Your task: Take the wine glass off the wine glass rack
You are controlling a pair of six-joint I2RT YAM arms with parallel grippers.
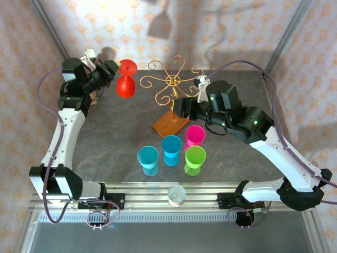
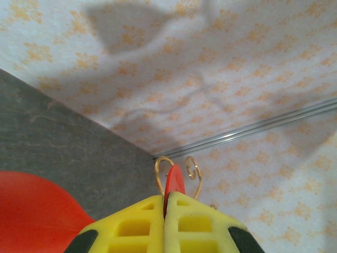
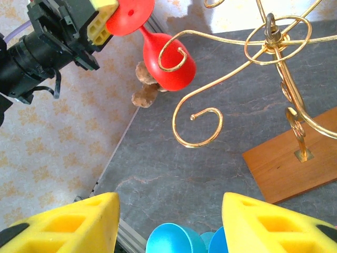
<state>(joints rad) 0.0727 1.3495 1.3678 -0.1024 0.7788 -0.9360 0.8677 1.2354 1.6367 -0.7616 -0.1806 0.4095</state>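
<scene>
top external, left gripper (image 1: 112,69) clamped on the foot of the inverted red wine glass (image 1: 126,86), held left of and apart from the wine glass rack (image 1: 171,80), right gripper (image 3: 169,211) near the rack, fingers wide apart

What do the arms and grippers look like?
The left arm and right arm have white shells and black joints, each with a purplish-grey cable. Small green lights glow on the right arm. The left gripper and right gripper have yellow fingers with rectangular recesses and black patches.

Bright, even light; soft shadows fall on the papered wall (image 1: 221,26)
</scene>
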